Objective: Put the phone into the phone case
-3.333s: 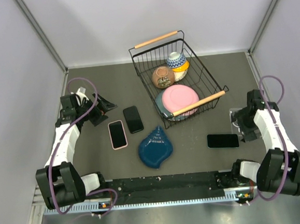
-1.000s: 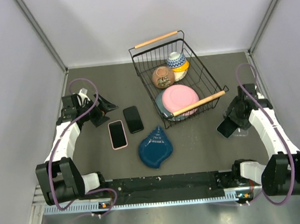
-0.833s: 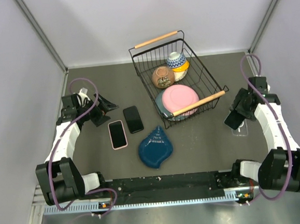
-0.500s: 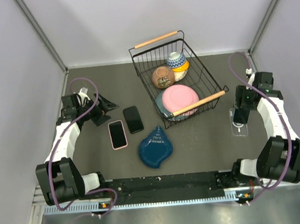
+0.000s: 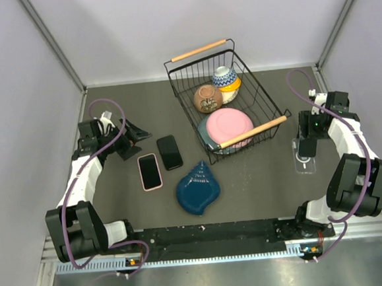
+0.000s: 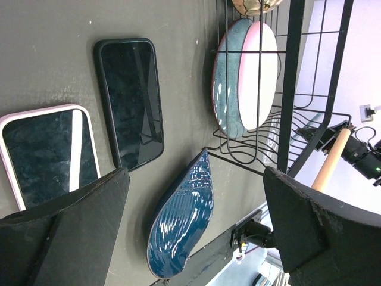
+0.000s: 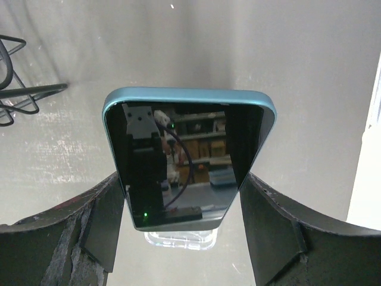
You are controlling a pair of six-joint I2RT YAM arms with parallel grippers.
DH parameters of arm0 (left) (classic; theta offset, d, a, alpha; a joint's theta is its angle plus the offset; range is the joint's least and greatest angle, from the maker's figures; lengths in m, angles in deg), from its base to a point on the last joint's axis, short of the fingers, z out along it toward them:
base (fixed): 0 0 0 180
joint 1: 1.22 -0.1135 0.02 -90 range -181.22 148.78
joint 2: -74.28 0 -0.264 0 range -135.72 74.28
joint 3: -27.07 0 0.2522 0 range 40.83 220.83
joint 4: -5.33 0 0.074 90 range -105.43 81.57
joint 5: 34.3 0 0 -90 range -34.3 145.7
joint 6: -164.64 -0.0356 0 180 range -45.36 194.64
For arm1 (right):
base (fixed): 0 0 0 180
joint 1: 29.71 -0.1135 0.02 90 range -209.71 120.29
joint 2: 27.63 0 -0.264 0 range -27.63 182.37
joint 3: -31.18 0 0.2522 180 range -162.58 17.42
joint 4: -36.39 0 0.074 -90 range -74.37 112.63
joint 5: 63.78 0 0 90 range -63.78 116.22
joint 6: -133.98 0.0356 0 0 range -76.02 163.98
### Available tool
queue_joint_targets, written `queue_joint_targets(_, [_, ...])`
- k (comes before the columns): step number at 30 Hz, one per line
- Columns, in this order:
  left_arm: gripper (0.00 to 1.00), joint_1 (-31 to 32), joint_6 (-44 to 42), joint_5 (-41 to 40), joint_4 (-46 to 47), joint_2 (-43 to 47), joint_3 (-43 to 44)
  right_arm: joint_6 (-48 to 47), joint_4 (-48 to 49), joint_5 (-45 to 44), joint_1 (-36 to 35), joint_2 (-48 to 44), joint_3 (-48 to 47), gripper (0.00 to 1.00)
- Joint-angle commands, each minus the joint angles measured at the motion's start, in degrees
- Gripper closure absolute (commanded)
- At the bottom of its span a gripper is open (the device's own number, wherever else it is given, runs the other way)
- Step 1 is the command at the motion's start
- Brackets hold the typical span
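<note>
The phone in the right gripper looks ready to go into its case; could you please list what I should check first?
1. The right gripper holds the phone: ok.
2. The clear case lies below the phone: ok.
3. The phone's edges line up with the clear case: cannot tell, the phone hides most of it.
4. The basket stands apart from the phone: ok.
5. The left gripper is open and far off on the other side: ok.

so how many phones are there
3: pink-edged phone and black phone side by side left of the basket; blue-edged phone in the right jaws over the clear case.
</note>
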Motion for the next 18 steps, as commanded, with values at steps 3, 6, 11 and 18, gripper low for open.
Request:
queue_joint_targets(3, [0.01,0.01,1.37,2.98,4.08,0.18,-1.31,-0.71,5.89,3.42,0.39,0.35,2.43,0.71])
queue_joint_targets(6, [0.01,-0.08,1.46,3.15,4.08,0.09,-1.40,-1.24,5.89,3.42,0.39,0.79,3.05,0.68])
queue_joint_targets(11, [0.01,-0.26,1.81,3.77,4.35,-0.17,-1.05,-2.73,4.32,1.31,0.39,1.41,3.22,0.63])
queue_joint_targets(18, [0.01,-0.43,2.42,4.38,5.22,0.09,-1.66,-3.79,3.26,-1.23,0.22,2.73,3.40,0.55])
